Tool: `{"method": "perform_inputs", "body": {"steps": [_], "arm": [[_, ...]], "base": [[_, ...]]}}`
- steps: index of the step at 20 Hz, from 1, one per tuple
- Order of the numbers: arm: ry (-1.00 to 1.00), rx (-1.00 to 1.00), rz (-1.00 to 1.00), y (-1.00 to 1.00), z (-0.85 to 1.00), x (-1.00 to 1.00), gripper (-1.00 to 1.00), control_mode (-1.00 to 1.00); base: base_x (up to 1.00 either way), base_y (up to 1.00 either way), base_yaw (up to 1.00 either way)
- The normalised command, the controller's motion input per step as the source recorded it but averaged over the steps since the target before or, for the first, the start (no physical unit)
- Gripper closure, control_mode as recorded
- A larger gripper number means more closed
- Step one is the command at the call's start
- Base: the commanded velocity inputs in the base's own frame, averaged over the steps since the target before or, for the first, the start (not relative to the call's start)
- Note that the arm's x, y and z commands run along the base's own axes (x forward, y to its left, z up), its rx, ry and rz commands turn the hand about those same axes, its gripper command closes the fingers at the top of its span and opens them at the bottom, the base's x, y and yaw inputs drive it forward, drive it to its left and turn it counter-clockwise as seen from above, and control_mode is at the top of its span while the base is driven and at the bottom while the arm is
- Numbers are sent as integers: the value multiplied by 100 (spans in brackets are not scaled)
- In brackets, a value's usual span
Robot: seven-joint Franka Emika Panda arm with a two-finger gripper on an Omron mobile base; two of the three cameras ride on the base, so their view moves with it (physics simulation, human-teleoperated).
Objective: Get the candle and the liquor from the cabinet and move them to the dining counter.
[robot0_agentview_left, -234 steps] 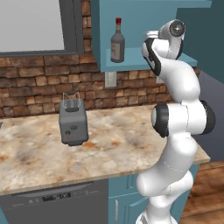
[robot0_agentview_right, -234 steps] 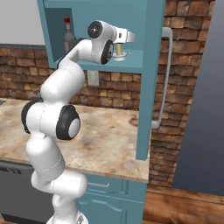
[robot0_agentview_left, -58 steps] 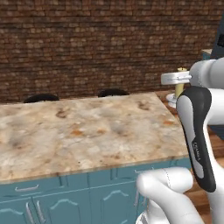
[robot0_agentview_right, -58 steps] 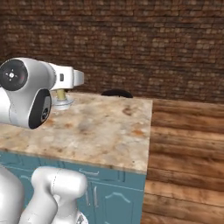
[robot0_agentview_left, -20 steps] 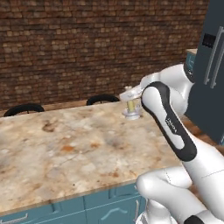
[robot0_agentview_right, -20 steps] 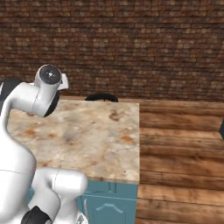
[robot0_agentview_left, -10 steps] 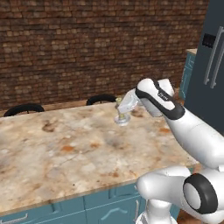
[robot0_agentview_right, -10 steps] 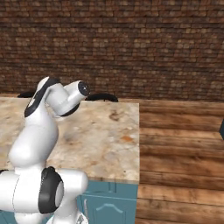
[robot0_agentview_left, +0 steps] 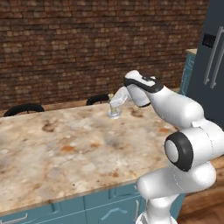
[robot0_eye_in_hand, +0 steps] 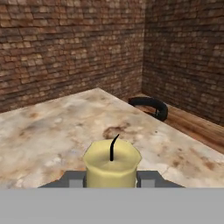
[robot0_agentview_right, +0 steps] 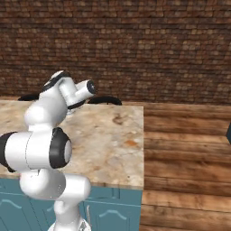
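The arm reached out over the dining worktop (robot0_agentview_left: 65, 148), a wide beige marbled slab with orange-brown patches on a teal base. At its end the gripper (robot0_agentview_left: 115, 105) pointed down towards the far side of the slab, and its jaws were closed on the candle (robot0_eye_in_hand: 112, 164). In the hand view the pale yellow candle with its dark wick sat squarely between the two finger tips (robot0_eye_in_hand: 73, 178), one pressed to each side.

In the left base view the candle (robot0_agentview_left: 114, 109) showed as a small pale shape with its holder right at the worktop surface, near the far edge and a little right of the middle; whether the holder actually touched the stone could not be told.

Beyond the far edge the black stools stood against a brown brick wall (robot0_agentview_left: 87, 43): one (robot0_agentview_left: 22, 108) at the far left, another (robot0_agentview_left: 98, 99) just behind the candle. In the right base view the arm's white links hid the candle, and a wooden floor (robot0_agentview_right: 185, 149) ran to the right of the worktop.
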Motion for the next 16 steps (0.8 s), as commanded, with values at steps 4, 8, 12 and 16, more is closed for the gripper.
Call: {"method": "perform_inputs", "body": {"steps": [4, 8, 12, 16], "arm": [[0, 0, 0, 12, -20, 100, 100, -100], [0, 0, 0, 4, -21, 92, 100, -100], [0, 5, 0, 1, -29, 88, 100, -100], [0, 7, 0, 0, -39, 97, 100, -100]], "base": [[0, 0, 0], [0, 0, 0], [0, 0, 0], [0, 0, 0]]}}
